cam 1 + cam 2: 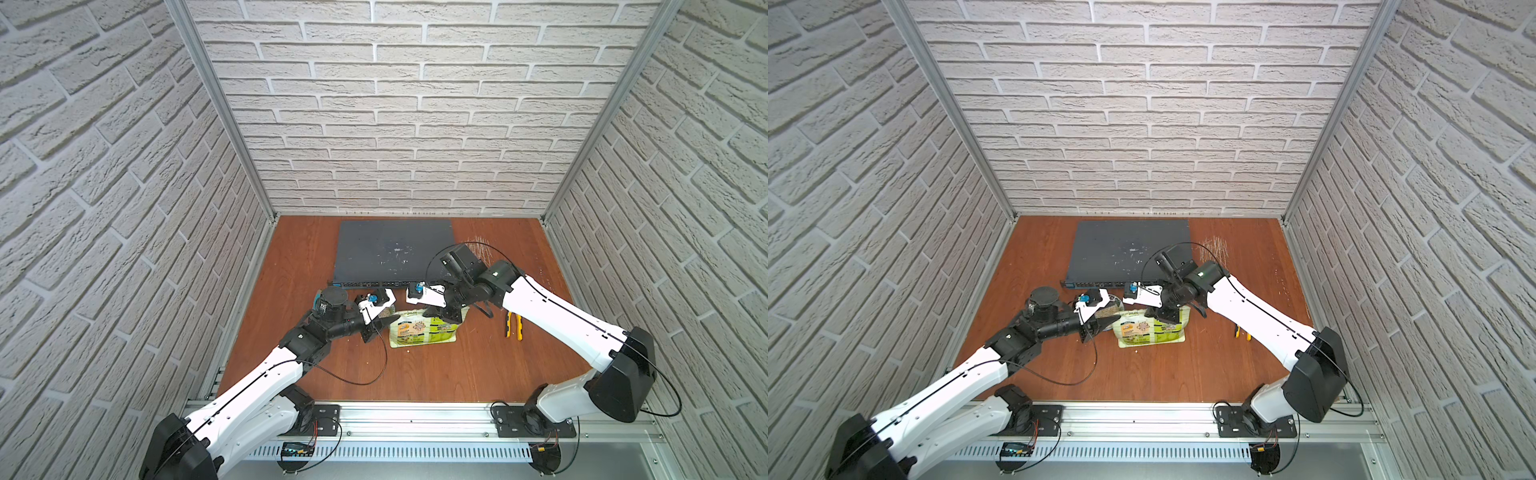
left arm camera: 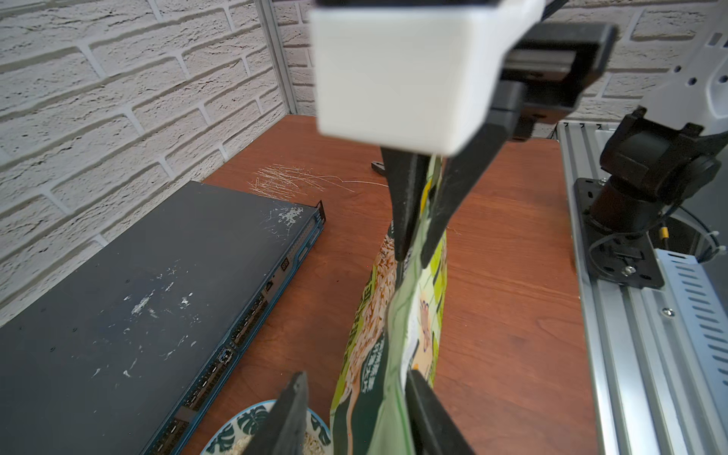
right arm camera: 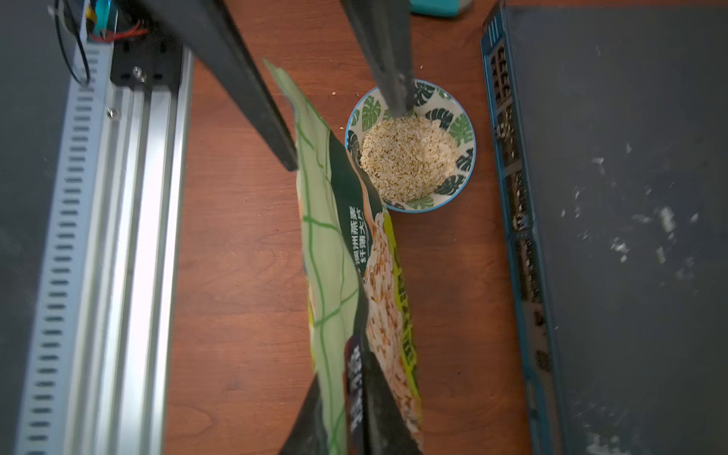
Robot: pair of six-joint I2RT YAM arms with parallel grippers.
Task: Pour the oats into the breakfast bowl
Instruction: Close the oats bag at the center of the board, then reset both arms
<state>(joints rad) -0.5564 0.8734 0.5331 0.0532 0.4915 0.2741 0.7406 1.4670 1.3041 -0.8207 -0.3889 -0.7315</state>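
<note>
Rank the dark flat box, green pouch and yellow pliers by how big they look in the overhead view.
Largest to smallest in a top view:
1. dark flat box
2. green pouch, partly covered
3. yellow pliers

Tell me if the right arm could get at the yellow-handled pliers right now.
Probably not straight away: the right gripper has its jaws closed on the oats pouch, so it would need to let go first. Otherwise the pliers lie uncovered on the table, close beside that arm.

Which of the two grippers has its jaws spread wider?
The left gripper: it stands partly open above the breakfast bowl, while the right gripper is pinched close on the oats pouch.
</note>
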